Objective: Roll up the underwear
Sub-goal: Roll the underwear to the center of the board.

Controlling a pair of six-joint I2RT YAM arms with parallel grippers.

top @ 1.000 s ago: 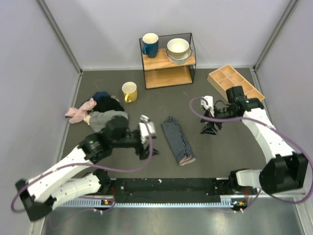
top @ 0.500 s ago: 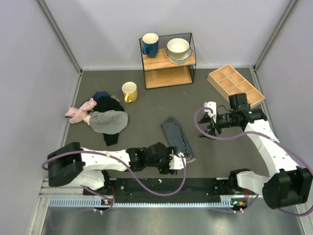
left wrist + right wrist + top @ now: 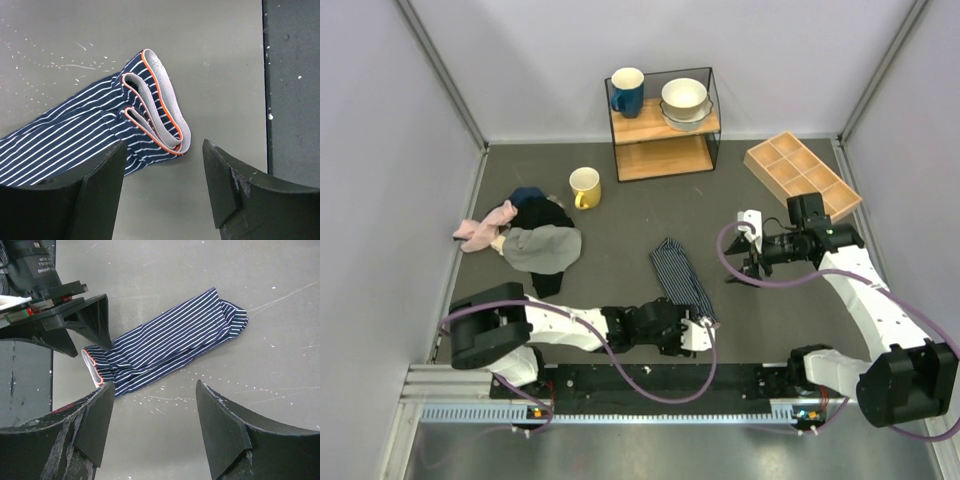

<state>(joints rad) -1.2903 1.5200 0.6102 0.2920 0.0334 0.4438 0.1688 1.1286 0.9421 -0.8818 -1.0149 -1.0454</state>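
Hovering by the near edge of the desk (image 3: 770, 200), we held the nearer left claw (image 3: 164, 149) wide open and empty at the waistband (image 3: 167, 107) end of the underwear (image 3: 682, 283), whose length ran toward the far edge.

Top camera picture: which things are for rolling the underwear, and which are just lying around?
For the job: navy white-striped folded boxer shorts; left gripper, open.
Just lying about: yellow mug, blue mug, white bowls, wooden divided tray, grey cloth, pink cloth.

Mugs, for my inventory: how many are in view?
2. A blue mug stands on top of the shelf; a yellow mug stands on the table, left of it. No others visible.
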